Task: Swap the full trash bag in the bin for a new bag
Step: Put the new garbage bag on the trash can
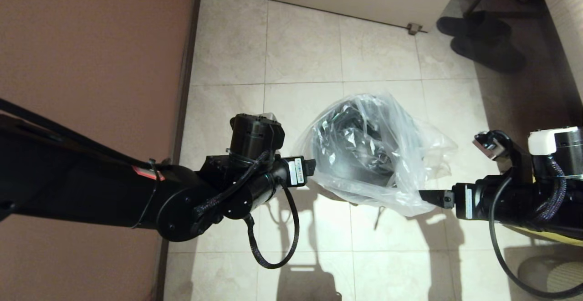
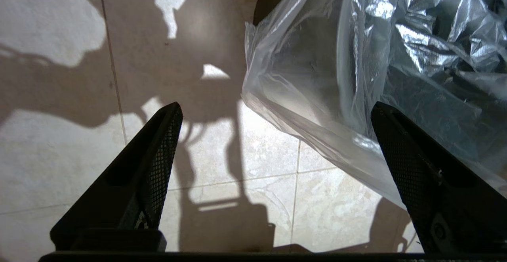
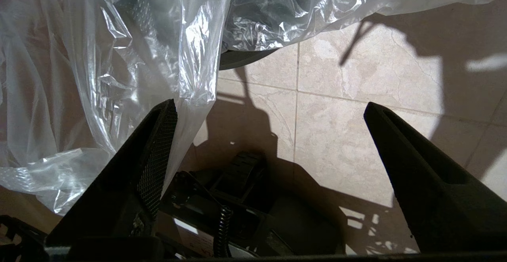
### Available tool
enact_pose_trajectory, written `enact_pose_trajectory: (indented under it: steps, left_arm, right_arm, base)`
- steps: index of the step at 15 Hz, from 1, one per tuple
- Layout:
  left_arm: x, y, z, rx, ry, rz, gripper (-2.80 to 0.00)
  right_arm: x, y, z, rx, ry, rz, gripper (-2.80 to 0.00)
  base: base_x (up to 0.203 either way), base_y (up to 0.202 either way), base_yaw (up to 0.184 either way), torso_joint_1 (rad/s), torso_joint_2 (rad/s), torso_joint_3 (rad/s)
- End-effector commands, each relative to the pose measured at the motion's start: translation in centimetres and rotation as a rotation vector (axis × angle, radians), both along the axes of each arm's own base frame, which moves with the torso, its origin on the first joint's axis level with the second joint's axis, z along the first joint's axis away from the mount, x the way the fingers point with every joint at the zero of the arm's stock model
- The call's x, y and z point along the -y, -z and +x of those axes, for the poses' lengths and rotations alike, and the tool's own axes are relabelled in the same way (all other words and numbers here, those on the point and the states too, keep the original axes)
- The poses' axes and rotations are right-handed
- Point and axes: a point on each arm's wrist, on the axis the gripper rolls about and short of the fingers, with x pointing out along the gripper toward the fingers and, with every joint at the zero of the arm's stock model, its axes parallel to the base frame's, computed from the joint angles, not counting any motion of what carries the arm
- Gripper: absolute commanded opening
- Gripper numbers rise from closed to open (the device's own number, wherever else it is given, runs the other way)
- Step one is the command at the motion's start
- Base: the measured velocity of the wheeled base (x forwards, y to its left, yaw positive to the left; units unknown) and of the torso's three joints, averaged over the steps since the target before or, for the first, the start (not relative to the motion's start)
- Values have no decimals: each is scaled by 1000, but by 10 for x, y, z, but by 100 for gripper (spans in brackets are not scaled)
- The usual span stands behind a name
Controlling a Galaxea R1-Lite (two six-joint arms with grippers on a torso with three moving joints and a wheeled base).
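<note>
**Seating the bag over the bin rim**

State. The bin (image 1: 360, 155) stands on the tiled floor (image 1: 300, 55), between the two arms. The bag (image 1: 378, 155) is draped over it: clear film covers the mouth, part of it sags into the dark interior, and loose folds spill down the outside toward the right gripper (image 1: 426, 197). The left gripper (image 1: 314, 166) sits just beside the opposite side of the bin. Both grippers have their jaws spread wide and hold nothing; in each wrist view one finger lies against or just beside the film, the other over bare floor.

Judgement. The bag is placed but not seated. The rim is hidden under the film, so how evenly the bag overlaps it cannot be told.

Procedure.
1. Take a single layer of film at the bag's edge with each gripper, on opposite sides of the bin.
2. Draw both edges outward and down together, so the film tightens over the rim.
3. Keep the pull equal; an uneven pull may tip the bin or drag the bag off one side.
4. Close only on film, never on the bin wall.

Caution. The film is thin and may tear or slip.
</note>
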Motion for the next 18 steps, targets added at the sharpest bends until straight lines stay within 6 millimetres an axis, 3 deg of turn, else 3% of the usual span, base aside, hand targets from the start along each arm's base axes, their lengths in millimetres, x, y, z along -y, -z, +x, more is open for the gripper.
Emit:
enact_pose_trajectory:
  steps: [1,7,12,15,18]
  left_arm:
    - [0,-10,0,29,0,-14,-280]
    - [-9,-68,15,166,-33,-61,-280]
    - [-11,-94,14,214,-29,-80,-280]
    - [17,-98,19,219,29,-94,-280]
    - [59,-96,32,193,138,-106,-280]
  right_arm:
    - [1,-8,-7,31,-3,9,0]
    - [3,-4,-11,23,2,0,0]
    - [2,1,-6,10,16,-17,0]
    - [1,2,-4,14,6,-33,0]
    - [0,2,-1,13,9,-32,0]
  base:
    - [0,0,0,0,0,0]
    - [0,0,0,0,0,0]
    - [0,0,0,0,0,0]
    - [0,0,0,0,0,0]
    - [0,0,0,0,0,0]
